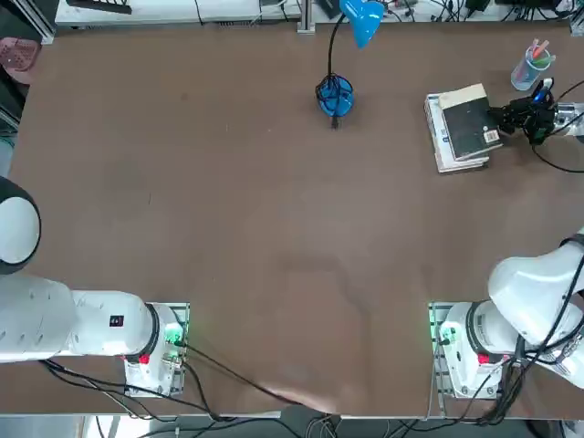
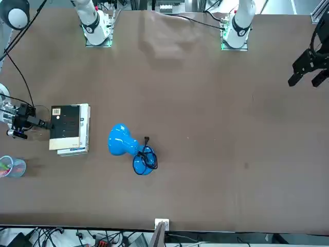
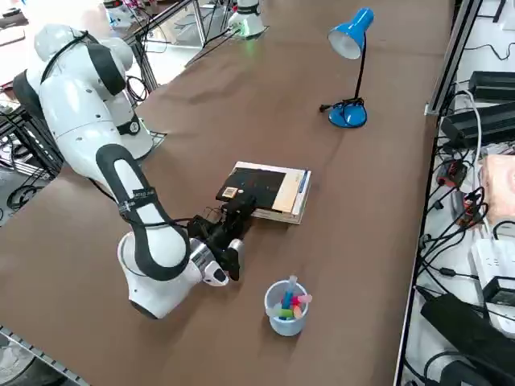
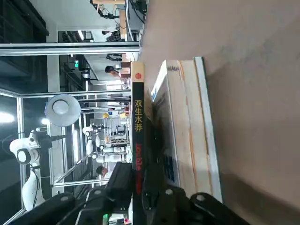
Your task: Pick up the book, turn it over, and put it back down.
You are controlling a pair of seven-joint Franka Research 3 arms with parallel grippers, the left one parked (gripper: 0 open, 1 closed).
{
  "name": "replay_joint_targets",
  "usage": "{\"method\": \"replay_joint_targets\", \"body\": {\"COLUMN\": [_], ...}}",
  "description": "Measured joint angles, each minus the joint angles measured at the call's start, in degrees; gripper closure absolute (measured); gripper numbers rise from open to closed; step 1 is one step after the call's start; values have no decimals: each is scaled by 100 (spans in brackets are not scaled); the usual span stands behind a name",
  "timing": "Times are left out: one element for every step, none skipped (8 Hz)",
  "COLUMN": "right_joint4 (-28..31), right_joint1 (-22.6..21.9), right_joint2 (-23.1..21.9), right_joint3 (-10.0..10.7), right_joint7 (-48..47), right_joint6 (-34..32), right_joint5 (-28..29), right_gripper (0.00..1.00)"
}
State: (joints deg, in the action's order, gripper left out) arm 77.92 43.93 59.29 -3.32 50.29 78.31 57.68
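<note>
The book lies black cover up, with a white barcode label, at the far right of the table. Its black spine carries Chinese characters. It rests on a thicker white volume with blue print and cream page edges. My right gripper reaches in low from the table's right side. It is shut on the black book's edge, one finger above the cover and one below. That edge stands slightly off the volume beneath.
A blue desk lamp stands at the far middle of the table. Just beyond my gripper, by the right edge, stands a clear cup of coloured pens. Cables trail from my wrist.
</note>
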Motion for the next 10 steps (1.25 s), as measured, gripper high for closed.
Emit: {"method": "replay_joint_targets", "body": {"right_joint4": [-56, -168, -308, -446, -572, -676, -742, -770, -787, -797], "right_joint1": [0, 0, 0, -1, -6, -22, -72, -164, -304, -484], "right_joint2": [-1, -17, -70, -184, -361, -616, -924, -1231, -1512, -1778], "right_joint3": [-1, -1, 1, 2, -2, -16, -27, -35, -41, -44], "right_joint7": [3, -51, -187, -389, -567, -736, -951, -1139, -1243, -1342], "right_joint6": [-80, -203, -322, -406, -448, -467, -472, -466, -432, -332], "right_joint5": [0, -2, -28, -116, -324, -638, -965, -1276, -1647, -2077], "right_gripper": [90, 90, 90, 90, 90, 90, 90, 90, 90, 90]}}
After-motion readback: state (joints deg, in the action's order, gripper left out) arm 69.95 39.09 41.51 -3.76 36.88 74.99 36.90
